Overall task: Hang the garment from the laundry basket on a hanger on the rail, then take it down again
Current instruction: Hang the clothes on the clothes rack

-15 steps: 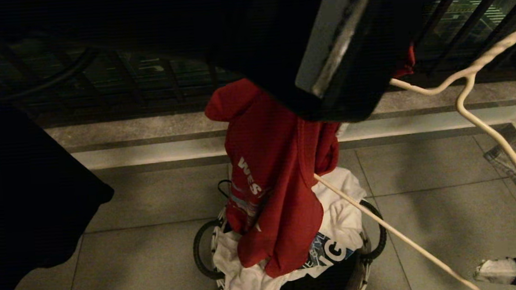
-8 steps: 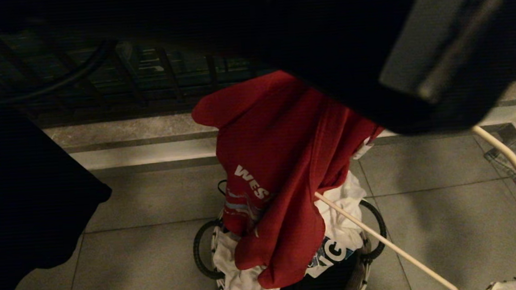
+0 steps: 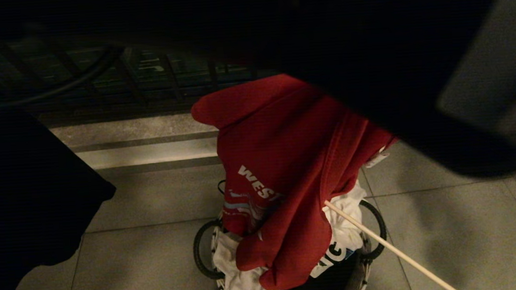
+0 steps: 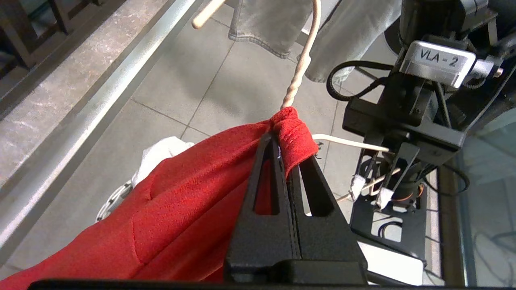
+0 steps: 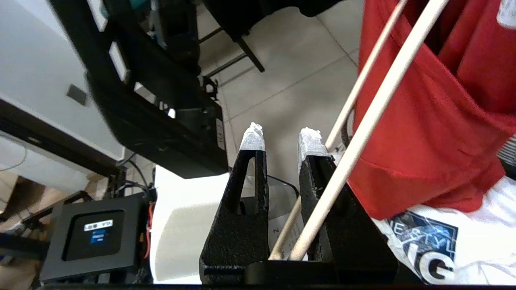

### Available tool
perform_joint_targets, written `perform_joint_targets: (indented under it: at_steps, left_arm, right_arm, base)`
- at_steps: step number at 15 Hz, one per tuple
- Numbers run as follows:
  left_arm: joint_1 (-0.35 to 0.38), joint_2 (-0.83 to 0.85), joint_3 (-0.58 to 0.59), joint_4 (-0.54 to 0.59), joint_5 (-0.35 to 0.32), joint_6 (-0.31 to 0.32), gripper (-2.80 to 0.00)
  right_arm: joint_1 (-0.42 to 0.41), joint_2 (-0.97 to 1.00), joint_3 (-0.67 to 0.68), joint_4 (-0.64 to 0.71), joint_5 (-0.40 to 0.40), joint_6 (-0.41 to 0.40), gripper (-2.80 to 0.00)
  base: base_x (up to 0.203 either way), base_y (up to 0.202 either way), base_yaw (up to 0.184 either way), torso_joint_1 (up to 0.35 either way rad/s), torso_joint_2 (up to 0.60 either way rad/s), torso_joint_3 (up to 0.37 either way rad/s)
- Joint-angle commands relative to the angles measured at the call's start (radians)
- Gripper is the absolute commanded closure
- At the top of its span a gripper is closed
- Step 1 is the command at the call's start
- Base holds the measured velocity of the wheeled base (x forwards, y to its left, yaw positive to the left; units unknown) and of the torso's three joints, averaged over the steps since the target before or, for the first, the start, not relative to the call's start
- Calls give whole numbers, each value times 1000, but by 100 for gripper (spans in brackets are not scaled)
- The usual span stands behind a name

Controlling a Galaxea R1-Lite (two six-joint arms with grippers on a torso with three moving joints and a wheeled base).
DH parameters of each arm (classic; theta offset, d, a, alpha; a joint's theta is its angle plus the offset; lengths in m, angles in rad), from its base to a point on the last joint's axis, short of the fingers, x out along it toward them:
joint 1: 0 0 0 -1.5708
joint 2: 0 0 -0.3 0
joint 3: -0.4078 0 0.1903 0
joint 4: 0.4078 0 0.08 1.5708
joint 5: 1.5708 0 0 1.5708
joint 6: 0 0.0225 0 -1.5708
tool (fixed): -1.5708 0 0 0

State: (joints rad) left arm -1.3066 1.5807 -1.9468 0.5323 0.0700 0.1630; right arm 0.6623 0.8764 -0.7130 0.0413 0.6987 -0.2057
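The red garment [image 3: 281,161] hangs in the air over the laundry basket [image 3: 199,251], its hem reaching down onto the clothes there. My left gripper [image 4: 282,137] is shut on its bunched collar, right below the hanger's twisted neck [image 4: 293,86]. One arm of the cream hanger [image 3: 389,244] comes out from under the cloth and slants down to the right. My right gripper [image 5: 280,139], with white-taped tips, is shut on the hanger's end [image 5: 375,108], deep between its fingers beside the garment [image 5: 423,121]. It is outside the head view. The rail is out of view.
A white T-shirt [image 3: 244,285] with a printed graphic fills the basket. A stone ledge [image 3: 140,125] with dark railings runs behind it. Dark cloth [image 3: 27,186] hangs at the left. Grey jeans [image 4: 262,24] hang beyond the hanger. My base [image 5: 92,237] stands close behind the right gripper.
My left arm has swung right and down across the head view, hiding the hanger's upper part. The garment has spread and dropped slightly. My right gripper has slipped out of the bottom right corner.
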Motion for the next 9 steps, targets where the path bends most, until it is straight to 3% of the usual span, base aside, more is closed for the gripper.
perform_joint_targets:
  at_steps: [1,9]
  left_arm:
    - [-2,9,0,3,1,11,0]
    - [-34,1,0,3,2,24,0]
  right_arm:
    - [0,-4,-2,0,14,-1,0]
    - [0,-51,-8,-1,32,26,0]
  base:
    - [0,0,0,0,0,0]
    - [0,0,0,0,0,0]
